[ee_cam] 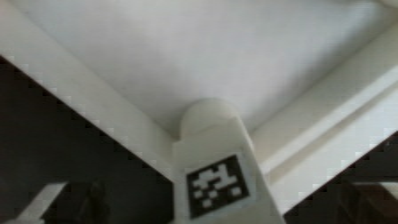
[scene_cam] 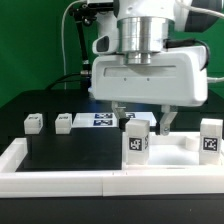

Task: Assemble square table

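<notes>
Gauging progress: early, by my judgement; at most one or two of the four legs look placed, and no finished table stands yet.
Slab: the white square slab (scene_cam: 175, 152) lies flat at the exterior view's right, tucked against the border wall (scene_cam: 60, 180); the wrist view shows it as a broad, plain white face (ee_cam: 231, 50).
Near leg: a white tagged block (scene_cam: 137, 142) stands upright at the slab's edge, tag facing the camera; in the wrist view (ee_cam: 214, 150) it rises against the slab. Whether it is seated or screwed home cannot be told.
Right-hand leg: another tagged block (scene_cam: 210, 138) stands upright at the slab's far side; joined or merely resting, unclear.
Loose legs: two small blocks (scene_cam: 32, 122) (scene_cam: 63, 121) sit apart on the dark table at the exterior view's left, near the marker board (scene_cam: 95, 120).
Gripper: the gripper (scene_cam: 143, 124) hangs over the near leg, jaws spread most of the way and gripping nothing.
Left to do: fetch both loose legs, fit them, and confirm the standing ones are fastened.
</notes>
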Tool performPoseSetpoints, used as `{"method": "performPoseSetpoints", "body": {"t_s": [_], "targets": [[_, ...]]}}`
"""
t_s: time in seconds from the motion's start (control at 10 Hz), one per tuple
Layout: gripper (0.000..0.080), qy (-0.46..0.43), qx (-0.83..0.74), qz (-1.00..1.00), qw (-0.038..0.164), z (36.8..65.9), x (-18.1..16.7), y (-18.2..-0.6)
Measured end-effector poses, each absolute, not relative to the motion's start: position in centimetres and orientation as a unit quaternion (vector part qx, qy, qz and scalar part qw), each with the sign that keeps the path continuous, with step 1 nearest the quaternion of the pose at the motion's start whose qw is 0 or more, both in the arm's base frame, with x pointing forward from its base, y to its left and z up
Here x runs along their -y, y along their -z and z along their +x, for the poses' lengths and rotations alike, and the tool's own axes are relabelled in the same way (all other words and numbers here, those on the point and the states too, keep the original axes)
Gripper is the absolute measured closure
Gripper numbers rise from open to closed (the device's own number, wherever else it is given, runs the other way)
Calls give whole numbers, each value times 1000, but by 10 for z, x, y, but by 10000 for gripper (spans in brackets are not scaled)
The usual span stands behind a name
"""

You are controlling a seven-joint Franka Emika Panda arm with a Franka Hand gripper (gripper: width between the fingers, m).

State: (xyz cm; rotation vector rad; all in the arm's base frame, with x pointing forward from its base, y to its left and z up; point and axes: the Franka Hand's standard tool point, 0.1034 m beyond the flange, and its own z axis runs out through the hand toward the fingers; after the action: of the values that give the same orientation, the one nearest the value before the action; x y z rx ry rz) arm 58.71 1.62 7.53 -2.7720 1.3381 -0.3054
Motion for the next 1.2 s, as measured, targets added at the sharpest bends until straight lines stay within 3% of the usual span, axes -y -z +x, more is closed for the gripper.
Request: {"method": "performPoseSetpoints", "body": {"t_s": [0.4, 0.9, 1.2], "targets": [[150, 83, -500, -860, 49, 570, -34, -82], [150, 82, -497, -863, 47, 570, -33, -80], [150, 64, -569, -818, 55, 554, -32, -75]]}}
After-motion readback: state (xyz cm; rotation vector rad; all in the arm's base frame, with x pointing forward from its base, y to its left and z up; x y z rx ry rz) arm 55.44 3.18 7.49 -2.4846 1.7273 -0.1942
